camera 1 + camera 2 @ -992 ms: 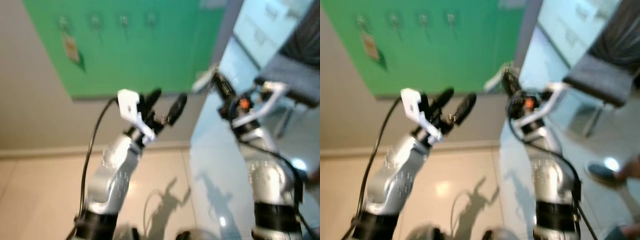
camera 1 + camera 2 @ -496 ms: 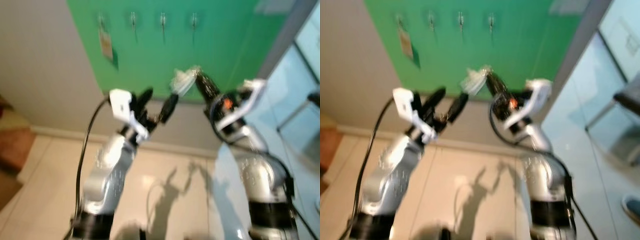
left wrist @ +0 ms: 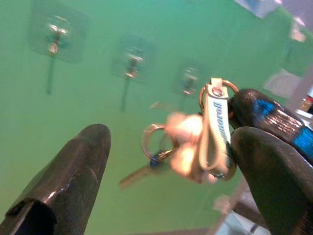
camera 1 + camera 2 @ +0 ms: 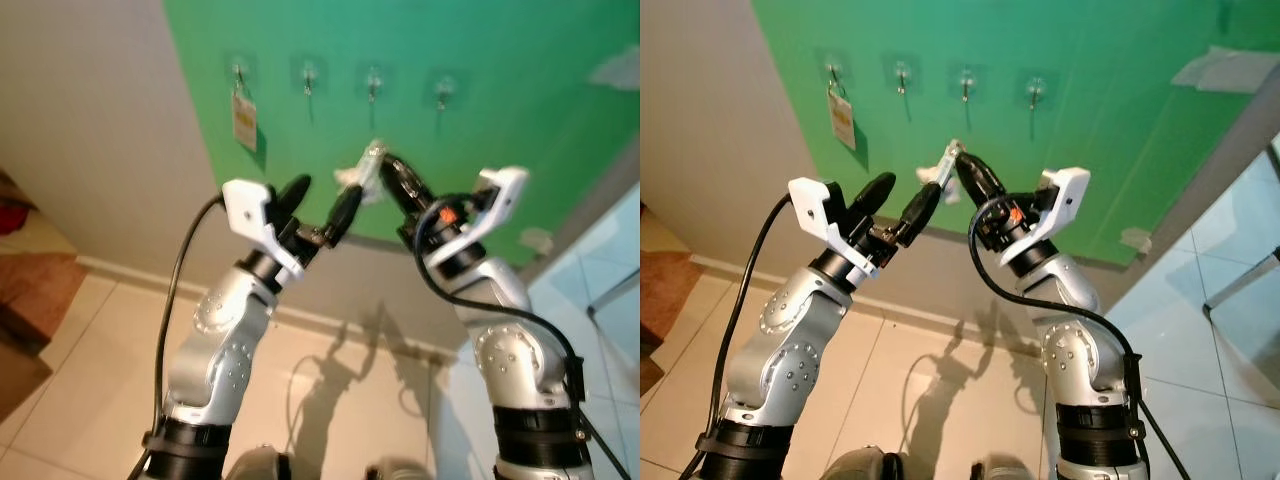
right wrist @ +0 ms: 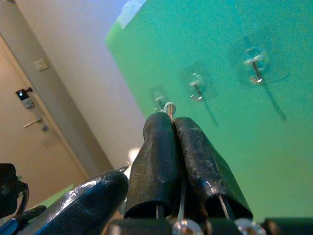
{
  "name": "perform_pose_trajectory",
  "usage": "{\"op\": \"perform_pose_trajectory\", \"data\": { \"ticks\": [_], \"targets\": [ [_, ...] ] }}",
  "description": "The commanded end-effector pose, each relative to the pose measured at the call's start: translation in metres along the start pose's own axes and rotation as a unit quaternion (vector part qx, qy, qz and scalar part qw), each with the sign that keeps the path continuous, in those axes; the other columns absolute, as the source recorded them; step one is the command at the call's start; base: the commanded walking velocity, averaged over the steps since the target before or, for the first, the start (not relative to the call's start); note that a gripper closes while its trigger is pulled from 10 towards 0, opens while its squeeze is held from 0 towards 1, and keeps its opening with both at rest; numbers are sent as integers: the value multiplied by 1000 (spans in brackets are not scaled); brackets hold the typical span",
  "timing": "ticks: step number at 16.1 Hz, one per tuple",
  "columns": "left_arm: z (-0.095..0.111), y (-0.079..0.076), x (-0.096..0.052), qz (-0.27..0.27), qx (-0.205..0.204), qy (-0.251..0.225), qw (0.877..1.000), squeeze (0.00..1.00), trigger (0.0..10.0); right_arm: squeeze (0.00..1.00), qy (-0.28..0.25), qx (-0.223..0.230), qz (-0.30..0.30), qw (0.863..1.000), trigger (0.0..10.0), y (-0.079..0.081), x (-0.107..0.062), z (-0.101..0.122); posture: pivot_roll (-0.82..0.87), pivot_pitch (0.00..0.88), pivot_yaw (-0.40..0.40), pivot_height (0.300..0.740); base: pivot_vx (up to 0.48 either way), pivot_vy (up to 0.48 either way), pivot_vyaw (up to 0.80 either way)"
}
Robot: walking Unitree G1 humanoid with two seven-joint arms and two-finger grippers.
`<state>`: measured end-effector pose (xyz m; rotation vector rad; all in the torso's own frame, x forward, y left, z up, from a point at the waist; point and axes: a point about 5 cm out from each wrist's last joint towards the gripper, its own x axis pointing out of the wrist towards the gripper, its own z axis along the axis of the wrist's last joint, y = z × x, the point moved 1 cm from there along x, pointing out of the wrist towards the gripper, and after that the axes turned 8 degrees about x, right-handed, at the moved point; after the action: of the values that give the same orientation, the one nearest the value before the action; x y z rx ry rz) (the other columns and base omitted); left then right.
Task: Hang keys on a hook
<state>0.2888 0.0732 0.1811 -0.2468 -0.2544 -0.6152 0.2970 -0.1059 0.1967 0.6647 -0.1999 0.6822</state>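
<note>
We see the keys [image 3: 190,147] held up in the air in front of the green board [image 4: 520,120], pinched by their white strap between the pressed-together fingers [image 5: 195,161] of the right gripper [image 4: 965,172]. A key ring, a pale fob and a small key dangle from the strap. They hang below the row of four hooks [image 4: 965,82] stuck on the board, not yet on any of them.

The left gripper [image 4: 318,205] is raised just beside the keys, its two fingers [image 3: 68,181] spread wide apart and holding nothing; the keys sit near its open gap without touching it.

The leftmost hook [image 4: 238,72] already carries a small tag [image 4: 244,118]; the other three are bare. The board hangs on a grey wall [image 4: 90,120] above a tiled floor [image 4: 90,400], where the arms throw their shadows. Open, bluish-lit floor lies to the right of the board.
</note>
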Motion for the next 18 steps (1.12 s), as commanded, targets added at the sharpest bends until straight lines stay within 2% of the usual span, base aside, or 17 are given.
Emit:
{"op": "perform_pose_trajectory", "data": {
  "ticks": [1, 6, 13, 15, 18],
  "targets": [
    [0, -9, 3, -15, -2, 0, 1000, 0, 10000, 0, -18, -12, -3, 1000, 10000, -3, -3, 12, -36, 137, -22, 740, 409, 0, 0],
    [-1, -9, 3, -14, -1, 1, 1000, 0, 10000, 0, -21, -33, 3, 999, 10000, -1, 1, 18, -32, 135, -25, 740, 384, 0, 0],
    [-2, -11, 3, -15, -7, 2, 1000, 0, 10000, 0, -19, -56, -7, 998, 10000, -8, -1, 27, -25, 135, -30, 740, 0, 0, 0],
    [-2, -12, 3, -17, -6, 3, 1000, 0, 10000, 0, 12, -65, 13, 998, 10000, -4, -2, 20, -26, 139, -29, 740, 0, 0, 0],
    [-1, -12, 3, -18, -6, 3, 1000, 0, 10000, 0, 27, -73, 15, 997, 10000, -5, 1, 16, -26, 143, -26, 740, 0, 0, 0]
  ]
}}
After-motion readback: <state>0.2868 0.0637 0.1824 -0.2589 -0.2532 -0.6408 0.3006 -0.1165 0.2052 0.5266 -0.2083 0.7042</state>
